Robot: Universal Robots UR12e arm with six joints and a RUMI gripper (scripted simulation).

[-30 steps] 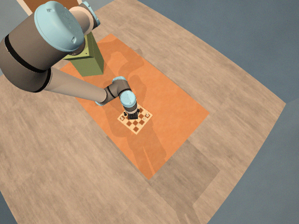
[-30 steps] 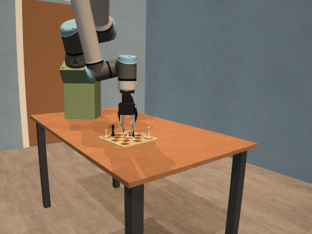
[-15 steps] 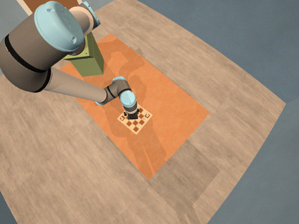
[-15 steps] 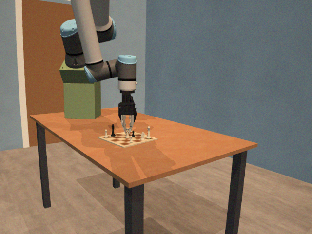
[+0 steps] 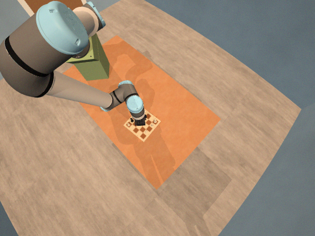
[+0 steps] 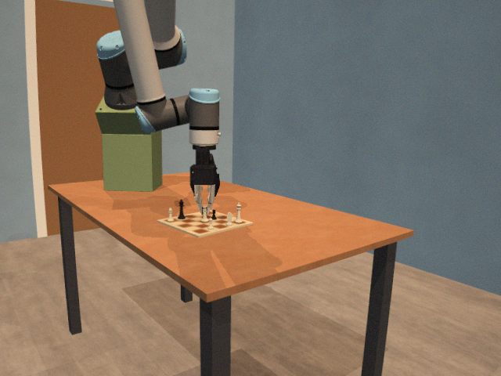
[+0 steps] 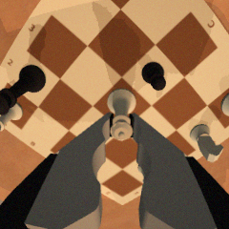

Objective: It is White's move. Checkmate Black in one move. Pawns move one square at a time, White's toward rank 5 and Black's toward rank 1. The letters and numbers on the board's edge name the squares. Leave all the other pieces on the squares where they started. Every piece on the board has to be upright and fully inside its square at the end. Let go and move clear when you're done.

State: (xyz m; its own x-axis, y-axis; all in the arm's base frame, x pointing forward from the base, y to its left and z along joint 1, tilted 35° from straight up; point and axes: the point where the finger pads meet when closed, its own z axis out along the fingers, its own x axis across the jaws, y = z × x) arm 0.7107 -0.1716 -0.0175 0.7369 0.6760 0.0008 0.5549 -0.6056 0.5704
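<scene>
A small chessboard (image 5: 143, 137) (image 6: 193, 231) (image 7: 86, 19) lies on the orange table. My gripper (image 5: 140, 123) (image 6: 204, 209) (image 7: 121, 114) points straight down over the middle of the board and is shut on the head of a white piece (image 7: 120, 102) (image 6: 204, 215), which stands upright on its square. A black pawn (image 7: 154, 75) (image 6: 214, 215) stands one square away. A black king (image 7: 26, 81) (image 6: 181, 209) and a white piece (image 7: 11, 113) (image 6: 171, 214) stand at the board's left side. A white knight (image 7: 208, 141) (image 6: 229, 218) and a tall white piece (image 6: 239, 212) stand at its right. A white pawn (image 6: 210, 225) stands near the front.
The arm's green pedestal (image 5: 94, 63) (image 6: 129, 161) stands at the back of the table (image 5: 177, 106) (image 6: 303, 238), behind the board. The arm reaches over the board from the left.
</scene>
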